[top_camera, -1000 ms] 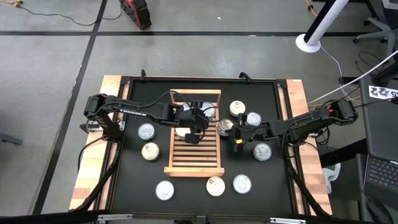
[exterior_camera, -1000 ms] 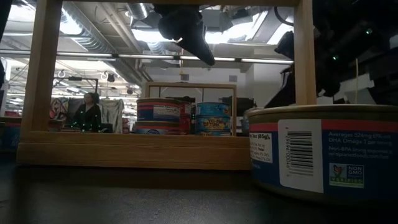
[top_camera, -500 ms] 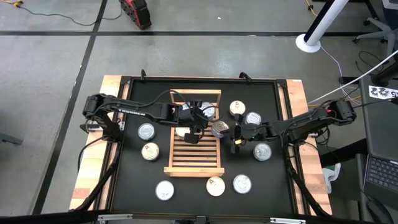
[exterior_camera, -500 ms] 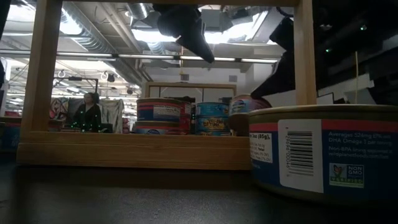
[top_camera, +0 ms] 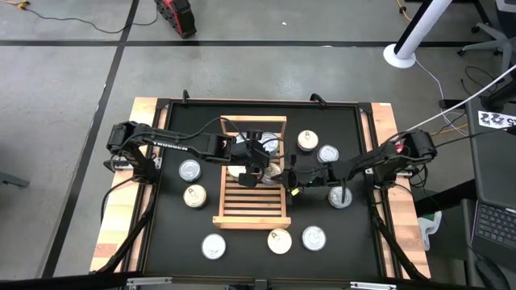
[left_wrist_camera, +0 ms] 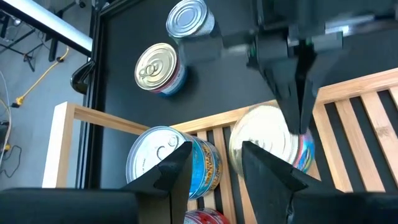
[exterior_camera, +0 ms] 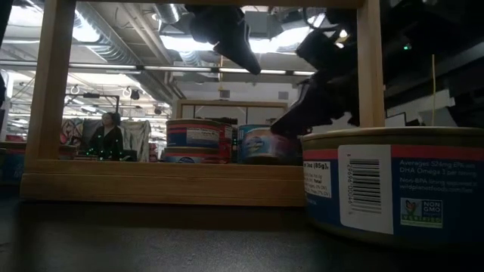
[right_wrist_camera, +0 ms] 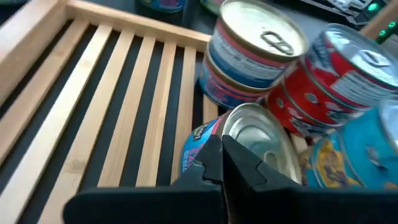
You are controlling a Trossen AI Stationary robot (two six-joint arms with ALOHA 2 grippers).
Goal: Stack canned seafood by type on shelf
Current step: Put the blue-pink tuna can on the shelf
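Observation:
The light wooden slatted shelf lies mid-table. At its far end stand a blue-labelled tin, a pink-labelled stack and a red tin. My right gripper reaches in from the table's right, shut on a silver-lidded tin at the shelf's right side, next to the blue tin. In the low view this tin sits level with the standing ones. My left gripper hovers open above the far slats, over the gap between the blue tin and the held one. My right gripper pinches the silver-lidded tin by its rim on the side toward the table's right. The fingers come slanting down from the right and above. The tin sits low on the shelf among the others; I cannot tell whether its base touches the slats.
Loose round tins lie on the black mat around the shelf: two at the left, three near the near edge, three at the right. One near tin fills the low view's right. The shelf's near slats are bare.
My right gripper has carried the silver-lidded tin from just right of the shelf toward the table's left, over the shelf's right rail, to a spot beside the blue tin. It has stayed shut on the tin throughout.

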